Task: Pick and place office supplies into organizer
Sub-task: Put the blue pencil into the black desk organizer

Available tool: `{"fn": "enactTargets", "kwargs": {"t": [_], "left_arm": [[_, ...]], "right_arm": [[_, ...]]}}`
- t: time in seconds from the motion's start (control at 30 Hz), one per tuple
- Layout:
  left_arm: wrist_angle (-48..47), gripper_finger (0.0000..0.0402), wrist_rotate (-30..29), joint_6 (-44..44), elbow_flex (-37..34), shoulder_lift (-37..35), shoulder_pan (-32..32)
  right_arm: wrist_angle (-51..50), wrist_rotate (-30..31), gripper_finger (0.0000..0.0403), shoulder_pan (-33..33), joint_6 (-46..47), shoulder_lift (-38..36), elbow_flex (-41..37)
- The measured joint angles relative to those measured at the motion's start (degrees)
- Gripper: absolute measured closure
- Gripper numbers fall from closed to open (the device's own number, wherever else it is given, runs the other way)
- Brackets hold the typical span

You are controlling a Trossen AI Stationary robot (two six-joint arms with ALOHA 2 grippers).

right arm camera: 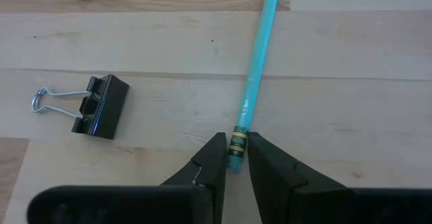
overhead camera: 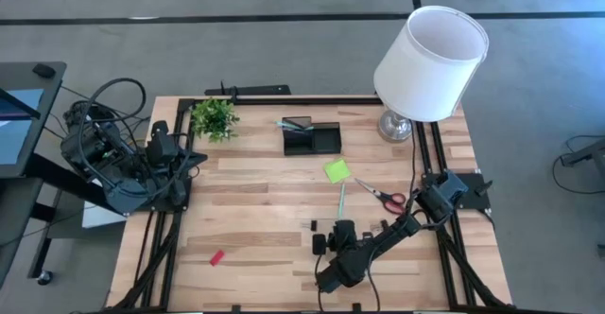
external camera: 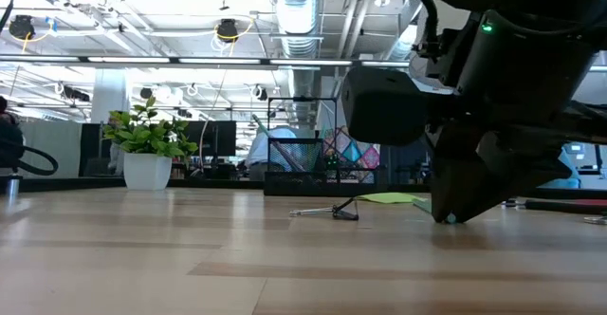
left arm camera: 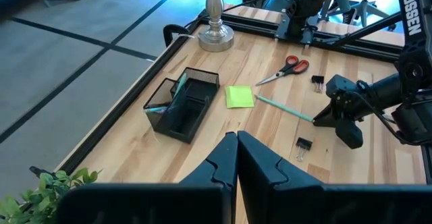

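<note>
The right end effector (right arm camera: pixel 235 158), low on the worktop (overhead camera: pixel 255 210), straddles the teal pen (right arm camera: pixel 256 69) end, ready to grip it for lifting toward the organizer (overhead camera: pixel 312 138).

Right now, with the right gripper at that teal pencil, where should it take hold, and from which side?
At the banded end of the teal pencil, where the right gripper already straddles it. It lies flat on the table, so come from above, fingers across the thin shaft, clear of the binder clip.
</note>
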Motion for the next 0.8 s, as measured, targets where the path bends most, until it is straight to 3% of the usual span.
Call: {"fn": "enactTargets", "kwargs": {"t": [0.2,0.57,0.8], "left_arm": [[0.02,0.0401,-0.02,0.00,0.00,0.04,0.01],[0.02,0.0401,-0.12,-0.35,0.00,0.17,0.00],[0.14,0.0401,-0.62,-0.48,0.00,0.49,0.01]], "right_arm": [[1.24,0.03,0.0345,0.52,-1.51,0.09,-0.15],[-0.46,6.89,0.0345,2.77,-1.67,4.71,0.59],[-0.46,7.63,0.0345,2.91,-1.67,4.81,0.50]]}}
